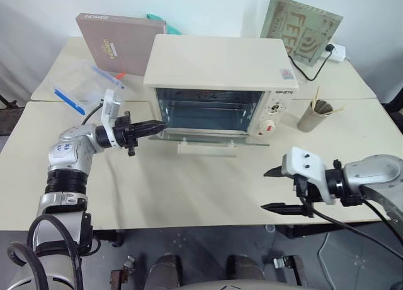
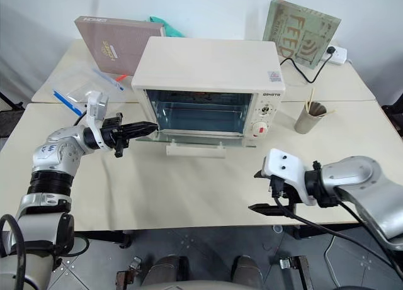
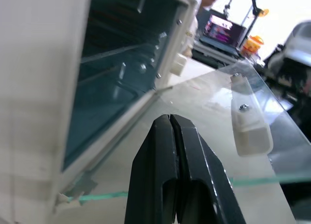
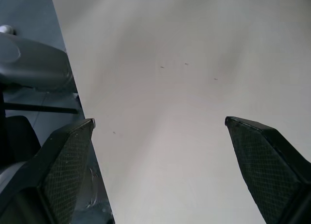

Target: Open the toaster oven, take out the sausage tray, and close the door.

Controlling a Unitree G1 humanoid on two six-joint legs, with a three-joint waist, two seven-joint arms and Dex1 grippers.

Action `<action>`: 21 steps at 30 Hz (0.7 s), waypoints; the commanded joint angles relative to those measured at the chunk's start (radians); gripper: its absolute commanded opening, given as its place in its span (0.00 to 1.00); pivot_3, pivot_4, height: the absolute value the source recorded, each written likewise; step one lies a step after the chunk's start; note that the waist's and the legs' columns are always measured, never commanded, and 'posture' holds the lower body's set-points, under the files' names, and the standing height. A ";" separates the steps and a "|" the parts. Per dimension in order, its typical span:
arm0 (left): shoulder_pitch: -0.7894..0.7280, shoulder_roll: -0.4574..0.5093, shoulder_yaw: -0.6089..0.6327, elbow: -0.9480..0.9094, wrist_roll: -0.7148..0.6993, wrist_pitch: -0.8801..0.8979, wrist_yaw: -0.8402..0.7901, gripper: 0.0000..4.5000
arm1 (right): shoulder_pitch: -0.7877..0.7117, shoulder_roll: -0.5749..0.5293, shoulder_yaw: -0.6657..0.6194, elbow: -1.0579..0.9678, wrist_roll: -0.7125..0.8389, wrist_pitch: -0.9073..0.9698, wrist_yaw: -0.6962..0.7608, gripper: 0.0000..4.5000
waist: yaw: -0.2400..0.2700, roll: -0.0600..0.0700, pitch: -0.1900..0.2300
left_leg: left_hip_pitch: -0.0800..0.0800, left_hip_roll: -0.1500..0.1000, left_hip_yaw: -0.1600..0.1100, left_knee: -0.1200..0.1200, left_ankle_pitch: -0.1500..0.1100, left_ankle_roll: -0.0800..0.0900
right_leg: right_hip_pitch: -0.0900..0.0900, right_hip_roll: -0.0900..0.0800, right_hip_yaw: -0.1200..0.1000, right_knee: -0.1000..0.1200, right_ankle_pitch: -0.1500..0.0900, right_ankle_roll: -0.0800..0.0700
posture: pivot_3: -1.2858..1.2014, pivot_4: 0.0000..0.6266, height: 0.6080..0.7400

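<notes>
Toaster oven [image 1: 217, 66]: cream-white box standing toward the back of the table [image 1: 189, 189], front cavity exposed, control knobs on its right side panel.
Door [image 1: 211, 139]: only partly lowered, glass panel slanting up and out from the oven's bottom edge; bar handle [image 1: 206, 150] at its outer edge, well above the tabletop.
Sausage tray: cannot be made out; the cavity shows dark glass and wire rails (contents too dim to identify).
Left gripper [image 1: 156, 126]: fingers pressed together, nothing between them, pointing level toward the oven's left front corner; tips just over the left edge of the partly lowered glass.
Right gripper [image 1: 272, 190]: fingers spread wide and empty, over the near right part of the table, well apart from the oven.
Brown flat box [image 1: 116, 41]: propped at the back left.
Clear plastic container [image 1: 82, 85]: blue-edged, left of the oven.
Paper cup [image 1: 313, 116]: holding sticks, right of the oven.
</notes>
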 commanded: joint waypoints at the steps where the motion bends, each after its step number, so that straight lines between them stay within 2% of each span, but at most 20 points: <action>1: 0.015 0.016 -0.024 -0.030 0.028 -0.016 -0.030 0.00 | 0.005 -0.063 -0.124 -0.018 0.052 0.014 0.036 1.00 | 0.003 0.000 0.000 | 0.000 0.000 0.000 0.000 0.000 0.000 | 0.000 0.000 0.000 0.000 0.000 0.000 | 0.52 0.24 1.00; 5: 0.027 0.030 -0.063 -0.026 0.068 -0.016 -0.041 0.00 | 0.004 -0.119 -0.152 -0.004 0.054 -0.008 0.068 1.00 | 0.008 0.000 0.000 | 0.000 0.000 0.000 0.001 0.000 0.000 | 0.000 0.000 0.000 0.000 0.000 0.000 | 0.52 0.24 1.00; 8: 0.033 0.020 -0.083 -0.033 0.086 -0.036 -0.045 0.00 | -0.085 -0.102 -0.099 -0.001 0.046 -0.025 0.037 1.00 | 0.011 0.000 0.000 | 0.000 0.000 0.000 0.001 0.000 0.000 | 0.000 0.000 0.000 0.000 0.000 0.000 | 0.52 0.24 1.00; 11: 0.044 0.014 -0.117 -0.024 0.129 -0.069 -0.039 0.00 | -0.247 0.017 0.004 -0.010 0.052 -0.013 -0.056 1.00 | 0.003 0.000 0.000 | 0.000 0.001 0.000 0.001 0.000 0.000 | 0.000 0.000 0.001 0.001 0.000 0.000 | 0.52 0.24 1.00; 13: 0.056 0.017 -0.136 -0.023 0.151 -0.085 -0.045 0.00 | -0.325 0.081 0.085 -0.005 -0.003 -0.013 -0.119 1.00 | 0.000 0.000 0.000 | 0.000 0.001 0.000 0.001 0.000 0.000 | 0.000 0.000 0.001 0.001 0.000 0.000 | 0.52 0.24 1.00; 18: 0.085 0.029 -0.188 -0.044 0.197 -0.086 -0.057 0.00 | -0.449 0.242 0.279 0.035 -0.170 -0.101 -0.232 1.00 | -0.007 0.000 0.000 | -0.001 0.000 0.000 0.001 0.000 0.000 | -0.001 0.000 0.000 0.001 0.000 0.000 | 0.52 0.24 1.00; 21: 0.106 0.032 -0.203 -0.063 0.212 -0.094 -0.061 0.00 | -0.501 0.321 0.421 0.101 -0.355 -0.188 -0.319 1.00 | -0.009 0.000 0.000 | 0.000 0.000 0.000 0.002 0.000 0.000 | -0.001 0.000 0.000 0.002 0.000 0.000 | 0.52 0.24 1.00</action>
